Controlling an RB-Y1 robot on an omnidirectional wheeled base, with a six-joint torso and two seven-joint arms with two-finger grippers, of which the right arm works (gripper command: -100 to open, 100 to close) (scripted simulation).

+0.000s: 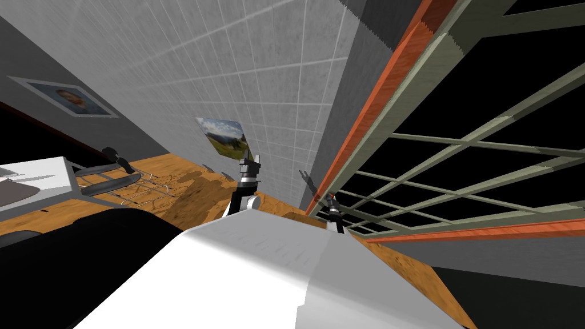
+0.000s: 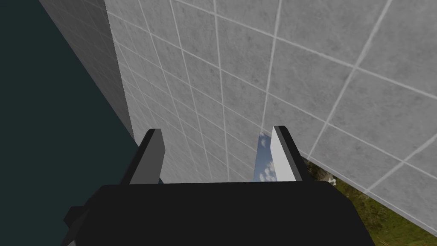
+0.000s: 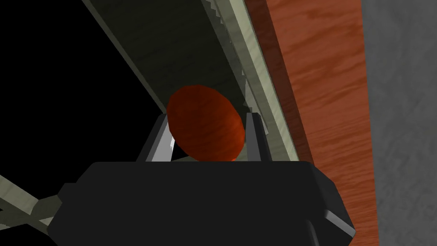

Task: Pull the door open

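The door [image 1: 428,63] has a grey-green frame with thin bars, and black areas lie behind its panes. It hangs in a red-brown wooden door frame [image 1: 394,68] at my right. My right gripper [image 1: 330,200] reaches to the door's edge. In the right wrist view my right gripper [image 3: 208,116] is shut on a round red-brown door knob [image 3: 205,128], one finger pressed to each side. The door's stile [image 3: 187,51] runs behind the knob, next to the wooden frame [image 3: 316,85]. My left gripper [image 1: 251,157] is raised before the tiled wall, and its fingers [image 2: 216,129] stand open with nothing between them.
A grey tiled wall [image 1: 257,68] stands ahead with a landscape picture [image 1: 224,137] on it. At the left are a white table [image 1: 34,177], dark chairs with wire frames [image 1: 125,183] and a portrait [image 1: 71,98]. The floor [image 1: 188,194] is orange wood.
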